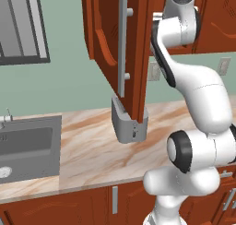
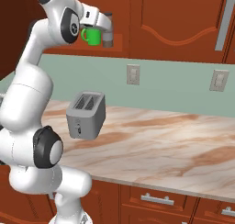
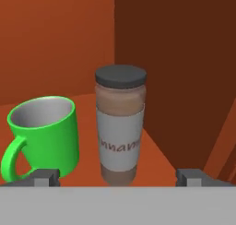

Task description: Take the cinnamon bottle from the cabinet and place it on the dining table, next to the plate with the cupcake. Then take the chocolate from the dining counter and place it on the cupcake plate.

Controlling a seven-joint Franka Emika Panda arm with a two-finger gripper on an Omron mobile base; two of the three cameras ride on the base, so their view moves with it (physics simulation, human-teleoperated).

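The cinnamon bottle (image 3: 120,127) stands upright on the shelf of the open cabinet (image 1: 136,53), brownish with a white label and a dark grey cap. In the right base view the cinnamon bottle (image 2: 108,35) is just right of a green cup (image 2: 93,36). My gripper (image 3: 119,177) is open, its two fingertips (image 3: 46,177) spread wide to either side of the bottle's base, not touching it. From the right base view, the gripper (image 2: 103,25) reaches into the cabinet (image 2: 92,46) at shelf height. The dining table, plate, cupcake and chocolate are out of view.
The green cup (image 3: 44,136) stands close left of the bottle, handle to the left. The cabinet door with its grey bar handle (image 1: 122,39) hangs open over a grey toaster (image 2: 86,114) on the marbled counter (image 2: 174,145). A sink (image 1: 27,145) lies at the left.
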